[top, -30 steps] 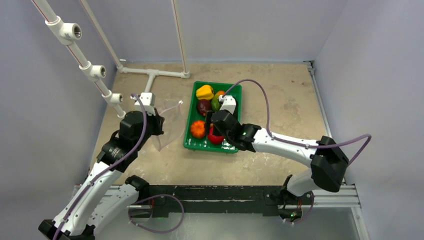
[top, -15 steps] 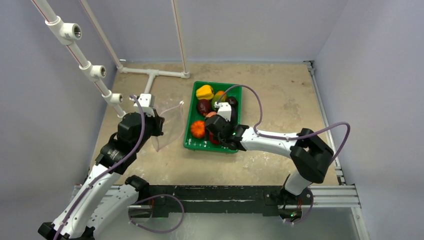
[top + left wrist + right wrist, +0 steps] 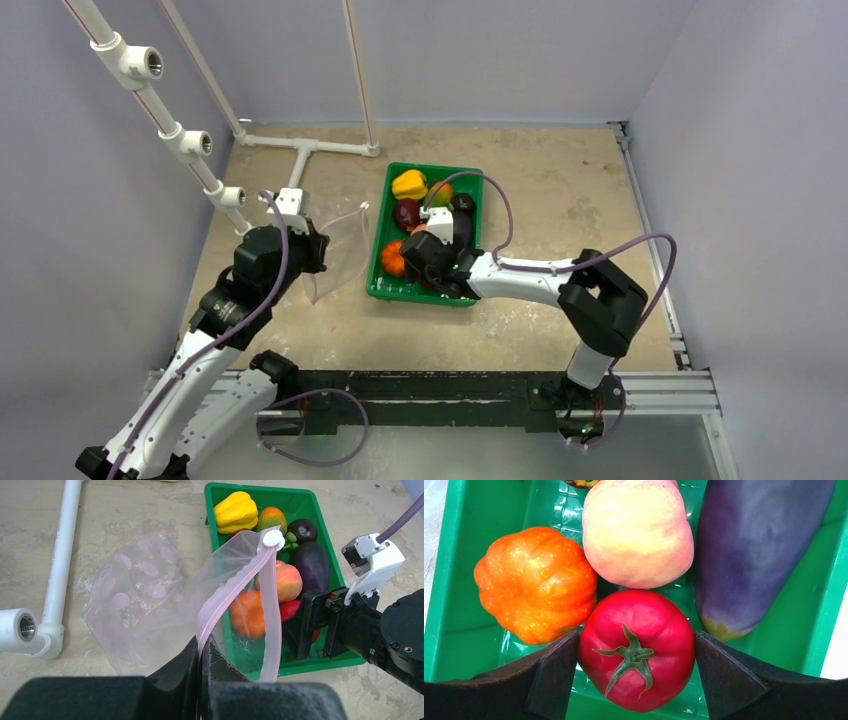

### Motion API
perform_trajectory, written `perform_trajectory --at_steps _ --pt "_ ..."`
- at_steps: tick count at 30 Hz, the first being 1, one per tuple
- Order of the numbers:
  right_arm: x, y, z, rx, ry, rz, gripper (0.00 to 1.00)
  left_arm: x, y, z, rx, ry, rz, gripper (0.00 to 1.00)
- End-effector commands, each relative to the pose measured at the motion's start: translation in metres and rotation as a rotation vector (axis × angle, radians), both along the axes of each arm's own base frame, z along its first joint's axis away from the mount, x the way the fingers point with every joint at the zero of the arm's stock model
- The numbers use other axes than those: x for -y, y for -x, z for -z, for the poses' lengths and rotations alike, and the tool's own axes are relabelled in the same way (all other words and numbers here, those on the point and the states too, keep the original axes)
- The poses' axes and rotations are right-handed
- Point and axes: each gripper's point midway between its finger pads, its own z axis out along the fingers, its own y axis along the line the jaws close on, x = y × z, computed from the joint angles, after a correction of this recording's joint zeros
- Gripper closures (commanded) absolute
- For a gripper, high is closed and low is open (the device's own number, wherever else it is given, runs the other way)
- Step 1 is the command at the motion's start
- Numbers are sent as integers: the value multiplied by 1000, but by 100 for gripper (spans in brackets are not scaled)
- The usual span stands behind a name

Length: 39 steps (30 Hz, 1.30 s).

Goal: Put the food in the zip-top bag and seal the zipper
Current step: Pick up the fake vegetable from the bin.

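Observation:
The green tray (image 3: 473,178) holds the food. A red tomato (image 3: 639,625) lies at its near end, beside the orange (image 3: 536,582) pumpkin, the peach (image 3: 636,530) and the purple eggplant (image 3: 754,550). My right gripper (image 3: 636,652) is down in the tray (image 3: 428,272) with a finger against each side of the tomato. The yellow pepper (image 3: 409,184) and green-orange mango (image 3: 271,519) lie at the far end. My left gripper (image 3: 202,645) is shut on the pink zipper (image 3: 235,587) and holds the clear zip-top bag (image 3: 145,605) with its mouth open, left of the tray.
White pipework (image 3: 300,145) lies on the table behind and left of the bag, and shows in the left wrist view (image 3: 60,555). A slanted pipe rack (image 3: 180,135) stands at the left wall. Walls close the table on three sides.
My right arm has lowered into the tray's near end, bringing its fingers onto the red tomato. My left arm and the bag have not moved.

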Motion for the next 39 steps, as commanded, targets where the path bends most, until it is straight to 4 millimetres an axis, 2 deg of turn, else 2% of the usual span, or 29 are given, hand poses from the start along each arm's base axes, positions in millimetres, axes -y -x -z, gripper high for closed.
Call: perform_trajectory --at_steps 1,3,7,13,26,34,36,39 --pt "-3 -7 -12 39 6 31 20 3 -4 -6 31 10 10 100" --pt "-2 -6 -10 36 20 35 26 3 -4 -6 33 10 11 100" --pt "-2 -6 -16 44 17 38 48 3 -4 -6 32 11 13 100" --pt "-5 -7 -50 82 -47 35 64 3 -3 -6 33 12 14 100" --pt "-55 17 -166 187 -334 -132 64 4 -4 -5 29 11 14 100" --pt "-73 43 -255 317 -570 -341 64 4 -4 -4 26 12 16 100" --pt "-77 51 -271 348 -620 -386 64 4 -4 -4 26 11 16 100" --pt "-86 58 -282 366 -674 -442 63 5 -5 -3 21 10 18 100"
